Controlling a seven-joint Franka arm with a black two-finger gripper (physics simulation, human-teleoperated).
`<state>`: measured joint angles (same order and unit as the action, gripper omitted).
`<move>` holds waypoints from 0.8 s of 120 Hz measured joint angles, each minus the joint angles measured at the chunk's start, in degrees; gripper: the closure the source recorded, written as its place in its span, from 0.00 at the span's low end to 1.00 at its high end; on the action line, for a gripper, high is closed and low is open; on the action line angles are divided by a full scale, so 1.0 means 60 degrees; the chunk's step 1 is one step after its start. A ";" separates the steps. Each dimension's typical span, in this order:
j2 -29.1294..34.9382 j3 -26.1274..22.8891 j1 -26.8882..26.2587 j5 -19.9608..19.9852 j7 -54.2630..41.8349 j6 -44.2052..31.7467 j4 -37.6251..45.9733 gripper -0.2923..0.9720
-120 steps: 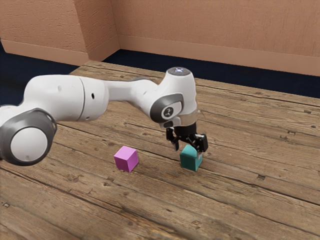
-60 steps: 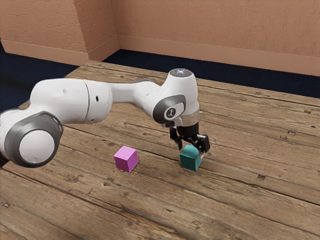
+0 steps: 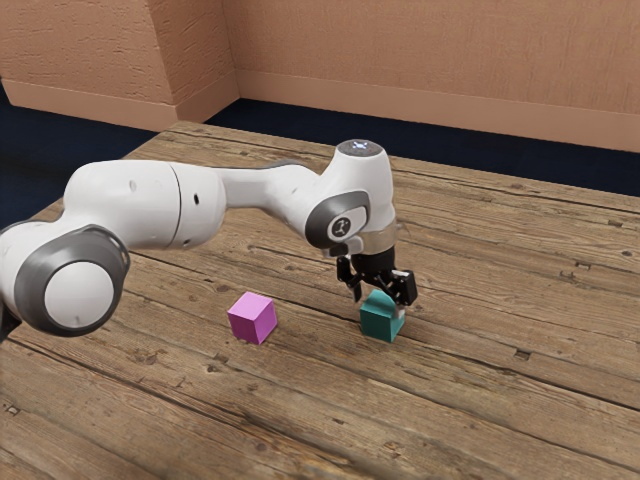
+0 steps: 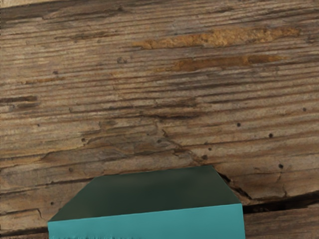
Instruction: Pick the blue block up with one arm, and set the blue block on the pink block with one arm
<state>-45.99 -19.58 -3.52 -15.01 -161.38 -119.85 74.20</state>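
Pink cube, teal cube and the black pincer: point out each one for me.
Small pink cube (image 3: pixel 251 318): exterior view, its middle, at the near corner edge.
Teal-blue cube (image 3: pixel 378 322): exterior view, its larger near face.
Black two-finger pincer (image 3: pixel 381 296): exterior view, midway between its fingertips.

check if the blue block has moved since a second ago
No. The blue block rests on the same plank of the table, just as far from the pink block.

A weathered wooden table (image 3: pixel 480 400) is carrying two blocks. The pink block (image 3: pixel 252 318) is sitting toward the exterior view's left. The blue-green block (image 3: pixel 380 320) is resting flat on the planks nearby, toward the right, not touching it.
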 joint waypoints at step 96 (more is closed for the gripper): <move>-0.0179 -0.0051 0.0000 0.0002 0.0277 -0.0185 0.0000 0.32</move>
<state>-47.07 -19.89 -3.51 -15.00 -159.72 -120.95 74.20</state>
